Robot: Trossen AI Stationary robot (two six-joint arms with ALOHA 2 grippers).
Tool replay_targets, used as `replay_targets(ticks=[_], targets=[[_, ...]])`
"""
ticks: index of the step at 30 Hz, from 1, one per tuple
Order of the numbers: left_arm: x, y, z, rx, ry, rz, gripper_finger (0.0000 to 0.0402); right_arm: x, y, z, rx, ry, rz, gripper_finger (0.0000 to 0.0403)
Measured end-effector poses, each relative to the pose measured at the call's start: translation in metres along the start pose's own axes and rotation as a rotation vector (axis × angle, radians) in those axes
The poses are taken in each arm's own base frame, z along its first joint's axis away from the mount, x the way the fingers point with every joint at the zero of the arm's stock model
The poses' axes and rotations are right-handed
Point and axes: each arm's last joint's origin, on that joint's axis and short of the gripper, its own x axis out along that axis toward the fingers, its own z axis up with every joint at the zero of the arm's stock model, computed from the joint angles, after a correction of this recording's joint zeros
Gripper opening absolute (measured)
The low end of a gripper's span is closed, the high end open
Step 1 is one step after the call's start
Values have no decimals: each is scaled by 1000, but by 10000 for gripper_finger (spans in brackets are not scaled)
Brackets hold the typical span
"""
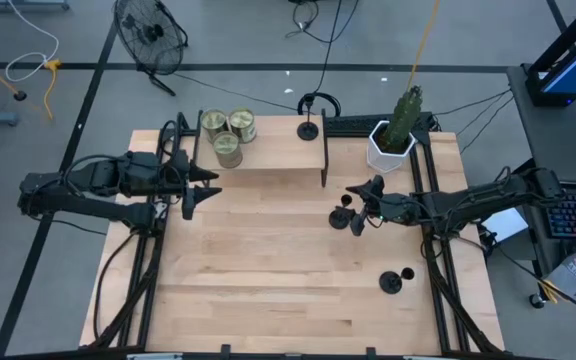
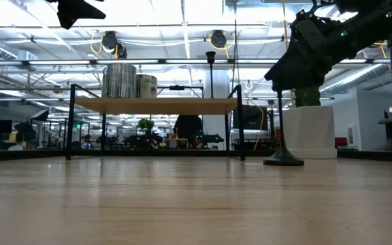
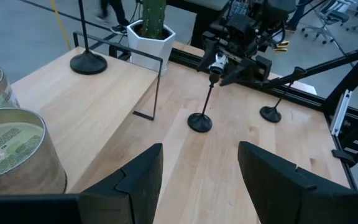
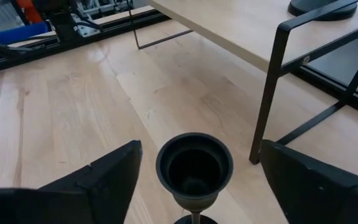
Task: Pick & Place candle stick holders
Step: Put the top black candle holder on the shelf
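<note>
Near holder: a black candle stick holder (image 1: 397,281) stands alone on the desk (image 1: 268,290) near the front right corner, well apart from both arms.
Holder in hand's reach: a second candle stick holder (image 4: 194,167) stands upright on the desk in front of the shelf's right legs, its cup directly between the right gripper (image 1: 357,212) fingers (image 4: 98,180).
Right fingers: apart, one on each side of the cup with a clear gap on both sides; nothing clamped yet, no contact visible.
Handling: judged rigid metal, light but bottom-heavy in its flat round base (image 3: 199,122); the thin stem (image 3: 206,99) makes it easy to tip if pushed sideways. Smooth black finish may slip.
Where to grip: the cup or the stem just below it, squeezed squarely so it lifts straight up.
Left gripper (image 1: 203,188): waits by the shelf's left end, fingers (image 3: 135,180) partly apart, holding nothing.
Shelf (image 1: 278,150): low wooden top on thin black legs, at the desk's far side.
Tins (image 1: 228,133): three greenish-gold ones clustered on the shelf's left end.
Placed holder: a third candle stick holder (image 1: 308,128) stands upright on the shelf's right part.
Far right: potted cactus (image 1: 396,130) in a white pot.
</note>
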Motion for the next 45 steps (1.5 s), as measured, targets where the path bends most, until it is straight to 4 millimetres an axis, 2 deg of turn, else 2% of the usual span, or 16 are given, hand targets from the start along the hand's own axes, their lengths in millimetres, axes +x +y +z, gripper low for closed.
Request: replay_targets(ticks=[27,36,45], targets=[[0,0,0,3,-1,0,216,0,1,1,6,-13,6,127],[0,0,0,3,0,0,216,-4,4,16,75,-141,56,131],[0,0,0,3,0,0,216,-25,3,41,192,-331,173,127]])
